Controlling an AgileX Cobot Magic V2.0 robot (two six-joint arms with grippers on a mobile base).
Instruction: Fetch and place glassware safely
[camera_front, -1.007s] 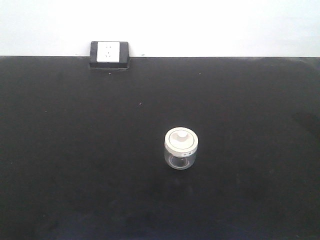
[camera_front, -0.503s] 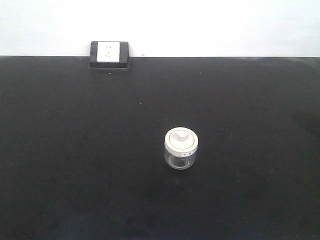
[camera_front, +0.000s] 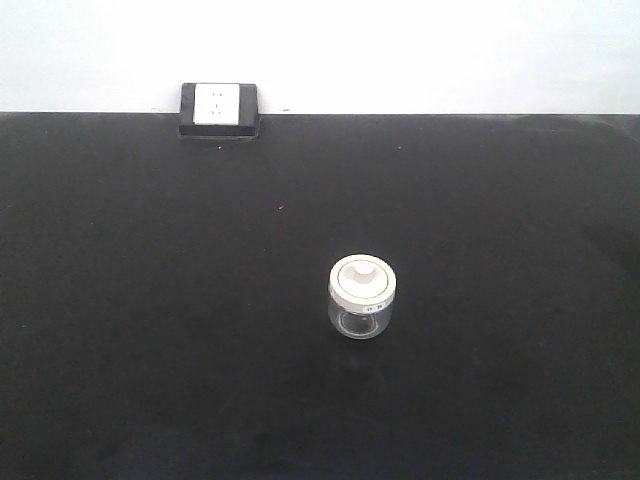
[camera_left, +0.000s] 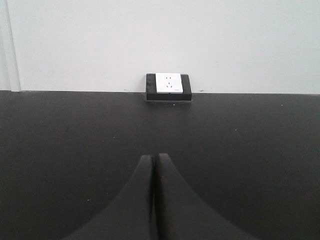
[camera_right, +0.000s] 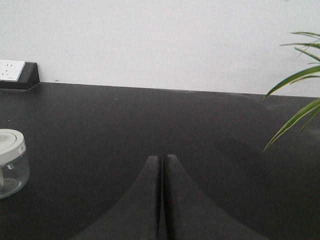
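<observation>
The glassware, a squat clear jar (camera_front: 361, 297) with a white knobbed lid, stands upright on the black table (camera_front: 150, 300) a little right of centre in the front view. It also shows at the left edge of the right wrist view as the jar (camera_right: 10, 162), well left of my right gripper (camera_right: 163, 157), whose black fingers are pressed together, holding nothing. My left gripper (camera_left: 153, 156) is shut too, with nothing in it, pointing at the back wall; the jar is out of its view. Neither gripper appears in the front view.
A black socket box with a white face (camera_front: 219, 108) sits at the table's back edge against the white wall, also seen as the socket box (camera_left: 168, 86) in the left wrist view. Green plant leaves (camera_right: 297, 90) hang in from the right side.
</observation>
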